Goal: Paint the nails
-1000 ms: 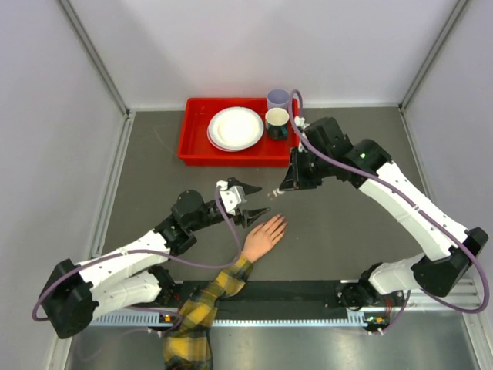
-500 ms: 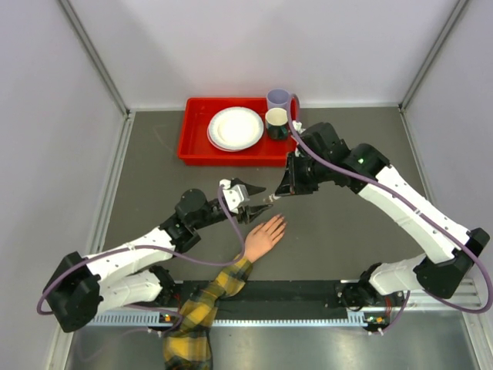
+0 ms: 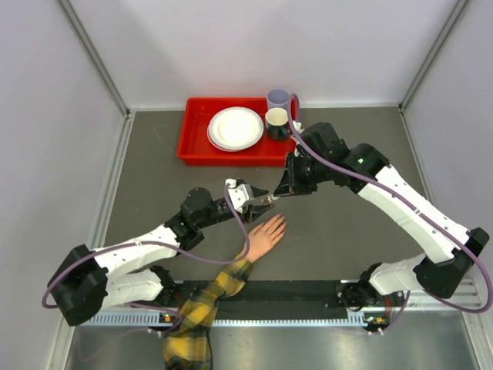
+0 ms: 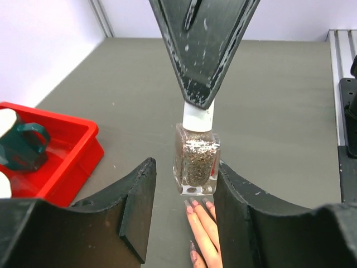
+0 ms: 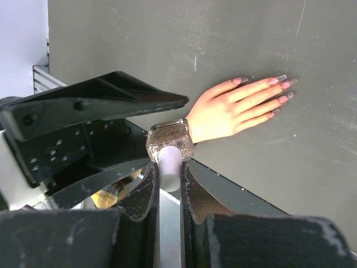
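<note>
A small clear bottle of glittery dark polish (image 4: pixel 196 162) hangs in the air by its white cap (image 4: pixel 198 117). My right gripper (image 5: pixel 169 167) is shut on that cap and shows from above in the top view (image 3: pixel 283 187). My left gripper (image 4: pixel 184 167) is open, one finger on each side of the bottle body, the right finger very close to the glass. The pale mannequin hand (image 3: pixel 263 235) lies flat on the table just below. Its nails (image 4: pixel 196 204) look smeared with dark glitter and also show in the right wrist view (image 5: pixel 281 89).
A red tray (image 3: pixel 196 150) at the back holds a white plate (image 3: pixel 236 128) and a dark green mug (image 3: pixel 277 123), with a lavender mug (image 3: pixel 279 99) behind it. The yellow-and-black plaid sleeve (image 3: pixel 204 308) runs to the near edge, over a black rail.
My left gripper has moved only slightly and partly closed by the bottle held by the right gripper, and its open jaws now flank the bottle. The right arm has barely shifted.
</note>
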Controlling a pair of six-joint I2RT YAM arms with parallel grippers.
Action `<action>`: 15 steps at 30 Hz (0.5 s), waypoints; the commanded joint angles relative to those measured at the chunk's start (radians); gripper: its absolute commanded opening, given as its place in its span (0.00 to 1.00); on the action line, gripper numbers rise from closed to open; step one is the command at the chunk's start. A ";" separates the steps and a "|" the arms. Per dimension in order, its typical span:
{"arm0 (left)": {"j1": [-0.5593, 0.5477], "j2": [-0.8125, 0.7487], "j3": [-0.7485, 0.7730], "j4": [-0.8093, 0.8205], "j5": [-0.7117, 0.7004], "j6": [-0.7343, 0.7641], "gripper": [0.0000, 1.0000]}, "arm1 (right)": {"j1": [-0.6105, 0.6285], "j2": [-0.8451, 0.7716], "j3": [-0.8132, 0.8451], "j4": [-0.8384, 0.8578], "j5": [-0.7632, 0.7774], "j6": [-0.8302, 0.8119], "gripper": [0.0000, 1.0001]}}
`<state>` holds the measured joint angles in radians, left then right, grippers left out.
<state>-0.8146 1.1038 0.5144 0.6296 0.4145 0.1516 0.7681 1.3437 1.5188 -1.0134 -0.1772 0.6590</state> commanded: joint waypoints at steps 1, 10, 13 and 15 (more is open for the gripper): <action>-0.005 0.019 0.039 0.070 0.030 -0.018 0.49 | 0.011 0.000 0.035 0.044 -0.022 0.016 0.00; -0.012 0.041 0.056 0.073 0.029 -0.024 0.49 | 0.020 0.021 0.035 0.029 -0.018 0.007 0.00; -0.014 0.044 0.068 0.053 0.033 -0.012 0.46 | 0.031 0.032 0.050 0.015 0.007 -0.001 0.00; -0.015 0.042 0.072 0.035 0.035 -0.003 0.43 | 0.033 0.034 0.058 0.012 0.015 0.001 0.00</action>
<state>-0.8223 1.1419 0.5396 0.6346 0.4305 0.1341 0.7780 1.3769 1.5204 -1.0138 -0.1795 0.6582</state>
